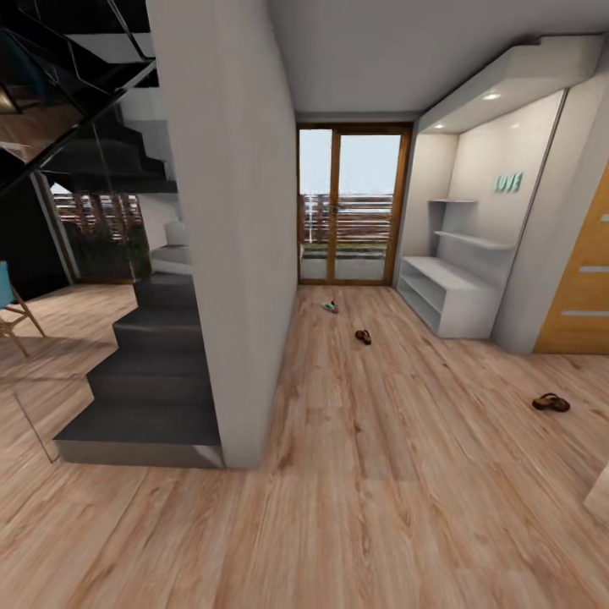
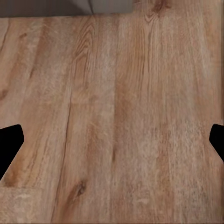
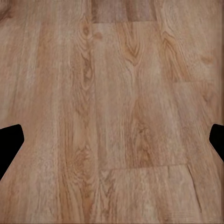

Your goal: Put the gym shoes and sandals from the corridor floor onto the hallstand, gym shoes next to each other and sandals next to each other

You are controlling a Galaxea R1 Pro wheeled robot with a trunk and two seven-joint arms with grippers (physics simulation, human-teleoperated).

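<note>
- A corridor seen from the robot's head, laid with corridor floor (image 1: 355, 474) of light-brown wood-grain planks that runs off to a glass door at the far end.
- Far left, part of a wooden chair (image 1: 13, 309) with a teal seat stands on the planks.
- Next, a dark staircase (image 1: 148, 372) of matte charcoal block steps climbs away under black angled framing.
- A broad, smooth pale-grey wall pillar (image 1: 228, 237) stands just right of the stairs and hides the corridor's left side.
- At the far end, a wood-framed glass door (image 1: 351, 207) shows a slatted fence outside.
- On the floor near that door lies one gym shoe (image 1: 330, 306), small and far off, with white, teal and red tones; its details are too small to tell.
- A little nearer and to the right lies a flat brown sandal (image 1: 363, 337), apart from the shoe.
- Right of these, in a lit white alcove, stands the hallstand (image 1: 448, 296): a low light-grey unit with open lower shelves, a flat bench top and two staggered upper shelves. Its shelves look bare.
- Teal letters (image 1: 508, 182) hang on the alcove wall above.
- Farther right and nearer, a second sandal (image 1: 551, 403) lies on the floor, well apart from the first, near an orange-wood door (image 1: 584, 279).
- Left gripper (image 2: 112, 144): its black fingers (image 2: 9, 144) are spread wide apart over bare planks, holding nothing.
- Right gripper (image 3: 112, 144): its black fingers (image 3: 9, 144) are likewise wide apart over bare planks, empty.
</note>
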